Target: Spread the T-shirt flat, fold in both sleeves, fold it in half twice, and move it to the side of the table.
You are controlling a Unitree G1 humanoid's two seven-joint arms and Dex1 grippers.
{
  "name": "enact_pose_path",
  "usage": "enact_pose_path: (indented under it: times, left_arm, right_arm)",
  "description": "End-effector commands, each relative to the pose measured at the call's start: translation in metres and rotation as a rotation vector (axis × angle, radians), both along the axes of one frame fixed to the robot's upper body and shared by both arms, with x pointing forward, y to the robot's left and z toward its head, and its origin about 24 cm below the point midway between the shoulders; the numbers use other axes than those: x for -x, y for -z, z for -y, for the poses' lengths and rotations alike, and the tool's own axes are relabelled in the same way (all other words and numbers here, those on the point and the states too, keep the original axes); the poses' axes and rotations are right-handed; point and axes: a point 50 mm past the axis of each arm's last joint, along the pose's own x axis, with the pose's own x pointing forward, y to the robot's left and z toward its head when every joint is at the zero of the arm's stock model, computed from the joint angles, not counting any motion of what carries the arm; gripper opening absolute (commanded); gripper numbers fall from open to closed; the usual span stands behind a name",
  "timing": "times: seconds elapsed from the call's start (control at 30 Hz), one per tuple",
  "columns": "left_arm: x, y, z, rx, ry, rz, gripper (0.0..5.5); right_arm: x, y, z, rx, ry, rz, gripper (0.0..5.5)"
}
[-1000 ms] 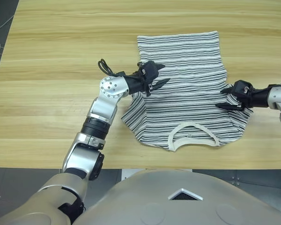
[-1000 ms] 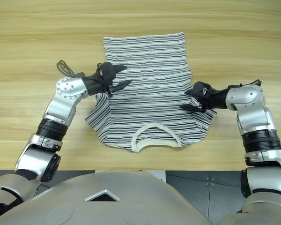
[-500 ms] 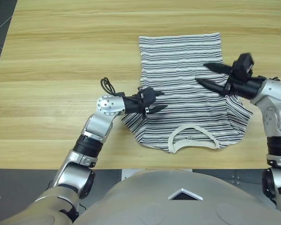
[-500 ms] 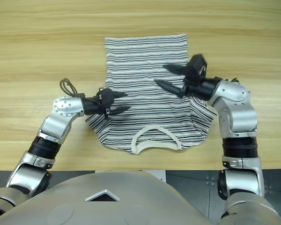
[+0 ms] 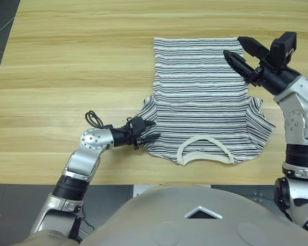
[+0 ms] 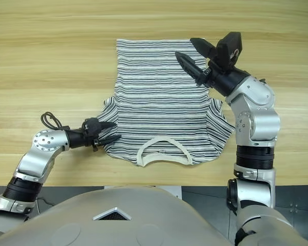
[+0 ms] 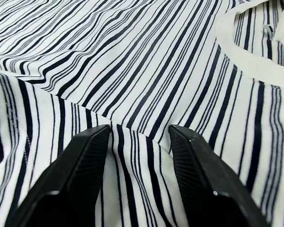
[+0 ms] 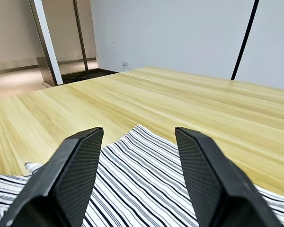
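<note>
- The right tool [image 5: 232, 45] hangs in front of the T-shirt [image 5: 200, 102] and covers part of its far right edge.
- In the left wrist view the cloth runs off every edge, and the collar [image 7: 241, 59] is cut by the picture's corner.
- It cannot be told whether the left tool [image 5: 155, 129] touches the sleeve edge or sits just over it.
- The bench [image 5: 66, 61] runs out of the head views at the far and right sides.

Broad table [image 5: 66, 61] room beside T-shirt [image 5: 200, 97]
</note>
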Motion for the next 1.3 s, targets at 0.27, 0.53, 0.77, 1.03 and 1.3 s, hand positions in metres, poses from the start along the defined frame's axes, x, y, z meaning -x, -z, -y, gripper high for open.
enact_pose_path:
  times: [0.27,0.53,0.77,1.03,1.3]
  left_arm:
    - [0.013,0.019,-0.026,-0.137,-0.026,-0.079,2.34]
    - [0.031,0.002,-0.031,-0.100,-0.012,-0.096,2.34]
    - [0.035,-0.006,-0.030,-0.067,-0.070,-0.069,2.34]
    - [0.021,-0.039,-0.023,0.024,-0.141,0.089,2.34]
    - [0.029,-0.074,-0.018,0.241,-0.229,0.107,2.34]
  right_arm:
    - [0.004,-0.014,0.004,-0.101,0.144,0.092,2.80]
    - [0.001,-0.013,0.008,-0.092,0.173,0.101,2.80]
    - [0.003,-0.010,0.009,-0.098,0.193,0.106,2.80]
    - [0.016,0.004,0.008,-0.100,0.184,0.072,2.80]
    - [0.022,0.014,0.013,-0.105,0.236,0.041,2.80]
